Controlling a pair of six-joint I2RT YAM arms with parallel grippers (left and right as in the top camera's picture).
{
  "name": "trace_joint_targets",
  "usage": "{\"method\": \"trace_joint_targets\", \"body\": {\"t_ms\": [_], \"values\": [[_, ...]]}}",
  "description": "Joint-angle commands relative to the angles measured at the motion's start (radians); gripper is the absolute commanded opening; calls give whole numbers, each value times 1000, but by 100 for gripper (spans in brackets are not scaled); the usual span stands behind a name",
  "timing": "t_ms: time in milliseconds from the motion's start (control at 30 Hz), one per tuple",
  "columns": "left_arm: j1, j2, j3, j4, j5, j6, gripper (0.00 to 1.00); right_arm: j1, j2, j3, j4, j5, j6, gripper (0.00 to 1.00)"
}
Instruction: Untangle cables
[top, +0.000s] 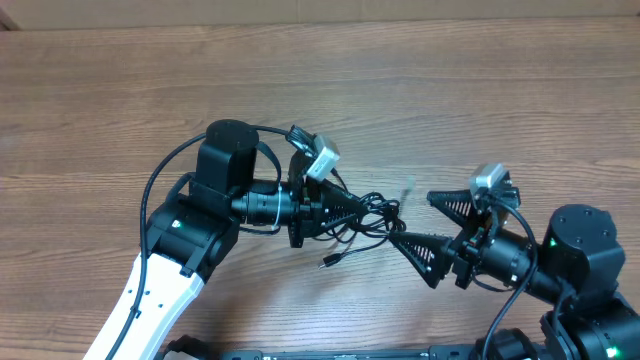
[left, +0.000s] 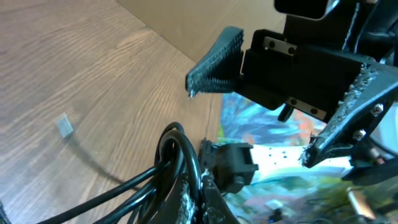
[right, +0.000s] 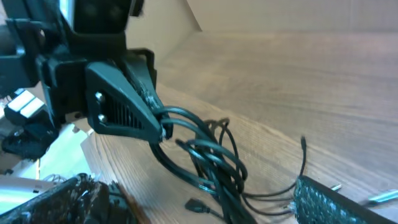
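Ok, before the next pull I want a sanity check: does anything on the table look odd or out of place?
Only the cables: a tangled clump pinched in the shut left gripper, with the right gripper open beside it. One small pale plug dangles on a cable from the clump. Nothing looks damaged.

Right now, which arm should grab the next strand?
Right. Its claw is open and free beside the cables; the left claw is shut on them, anchoring the bundle.
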Motion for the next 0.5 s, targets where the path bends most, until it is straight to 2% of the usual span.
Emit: {"method": "trace_joint_targets", "body": {"t_ms": [0,167,333,467], "values": [[3,1,9,4,10,126,4,2,-5,21,-36,25,-6,100],[3,1,9,4,31,207,4,2,-5,21,-104,25,-89,100],[3,1,9,6,191,373,4,3,-5,21,-161,24,-163,100],[3,1,9,22,220,398,4,3,-5,21,-192,20,-199,100]]}}
